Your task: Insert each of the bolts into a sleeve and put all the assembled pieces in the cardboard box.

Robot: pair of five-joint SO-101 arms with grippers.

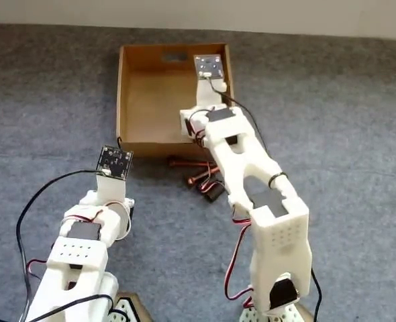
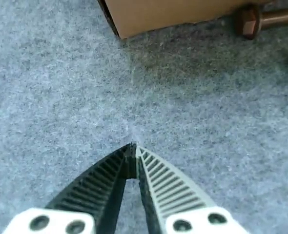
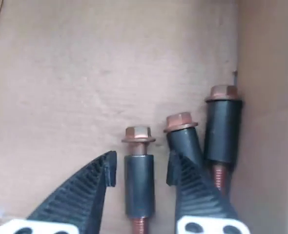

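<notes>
- Right gripper stood open inside the cardboard box. Its fingers sat on either side of an assembled piece that lay on the box floor, unclamped.
- Two more assembled pieces lay just beside it along the box wall. One leaned toward the nearer finger and looked to be touching it or nearly so.
- A slanted lift out of the box could have let that finger catch the leaning sleeve. That might have dragged the piece or drawn its bolt partly out.
- In the high view the right arm crossed the box's near wall at about 5 o'clock. A low or sideways pull-back could have hooked that wall and pushed the light box across the tabletop.
- Loose bolts and what looked like a black sleeve lay unassembled just outside the box at 6 o'clock, close beside the right arm. A sweep of the arm could have scattered them, and bolts roll easily.
- Left gripper was closed on nothing above the tabletop, near the box's 7 o'clock corner. One loose bolt lay beyond it, and going for that bolt without opening first would only have nudged it away.
</notes>
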